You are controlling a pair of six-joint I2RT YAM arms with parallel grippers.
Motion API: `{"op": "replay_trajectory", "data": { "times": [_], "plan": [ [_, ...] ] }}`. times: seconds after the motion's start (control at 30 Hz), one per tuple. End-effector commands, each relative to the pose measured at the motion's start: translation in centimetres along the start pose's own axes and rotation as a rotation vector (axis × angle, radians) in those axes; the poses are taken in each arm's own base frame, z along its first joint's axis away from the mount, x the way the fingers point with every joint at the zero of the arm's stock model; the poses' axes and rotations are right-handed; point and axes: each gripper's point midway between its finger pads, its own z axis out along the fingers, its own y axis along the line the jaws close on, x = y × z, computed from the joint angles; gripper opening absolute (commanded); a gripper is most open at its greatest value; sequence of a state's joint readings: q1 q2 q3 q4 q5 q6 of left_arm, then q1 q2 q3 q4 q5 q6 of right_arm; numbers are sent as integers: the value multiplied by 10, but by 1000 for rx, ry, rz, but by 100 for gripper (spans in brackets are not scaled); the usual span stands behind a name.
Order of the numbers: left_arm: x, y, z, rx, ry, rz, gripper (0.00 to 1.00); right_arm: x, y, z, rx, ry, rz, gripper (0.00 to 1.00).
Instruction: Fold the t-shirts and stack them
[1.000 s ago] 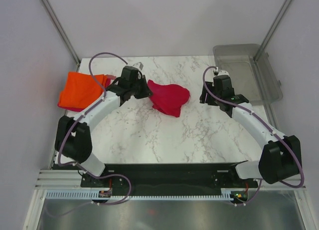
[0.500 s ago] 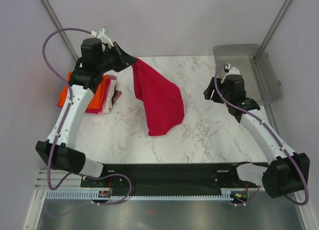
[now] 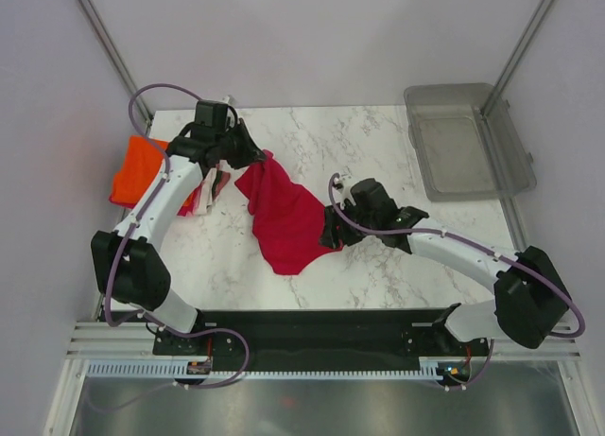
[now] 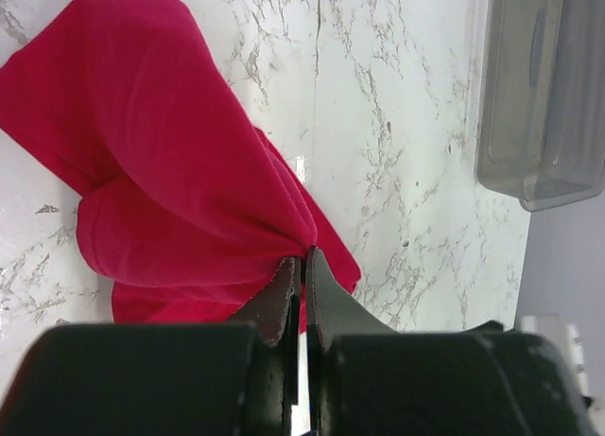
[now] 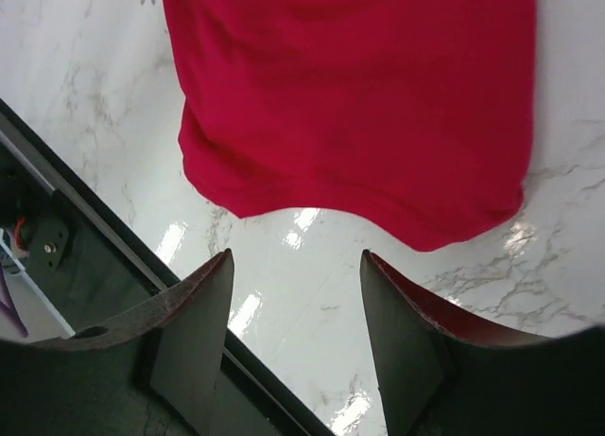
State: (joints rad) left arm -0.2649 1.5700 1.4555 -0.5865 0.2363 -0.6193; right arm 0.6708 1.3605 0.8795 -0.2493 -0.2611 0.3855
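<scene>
White marbled bench [image 3: 406, 256] spans beneath both arms. Left gripper [image 4: 301, 263] is pinched tight on a bunched corner of the crimson red cloth t-shirt [image 3: 284, 218], which trails rumpled across mid-bench. The right gripper [image 5: 295, 266] hovers spread wide beside its rounded lower edge.

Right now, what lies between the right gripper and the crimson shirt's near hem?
Only bare marble table separates the open right gripper from the crimson shirt, as the right wrist view shows.
</scene>
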Motion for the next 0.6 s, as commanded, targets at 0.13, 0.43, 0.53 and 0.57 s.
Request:
{"op": "replay_trajectory", "data": {
  "times": [0.13,0.43,0.53,0.57],
  "plan": [
    [-14,4,-5,-24,-79,36,2,25,-17,16,146,17,27,59],
    [-13,20,-6,-73,-103,38,2,63,57,51,93,100,-149,64],
    [-11,25,-4,-85,-100,32,2,71,66,65,124,111,-185,62],
    [-10,27,-4,-91,-101,32,2,74,72,71,133,120,-203,61]
  ]
}}
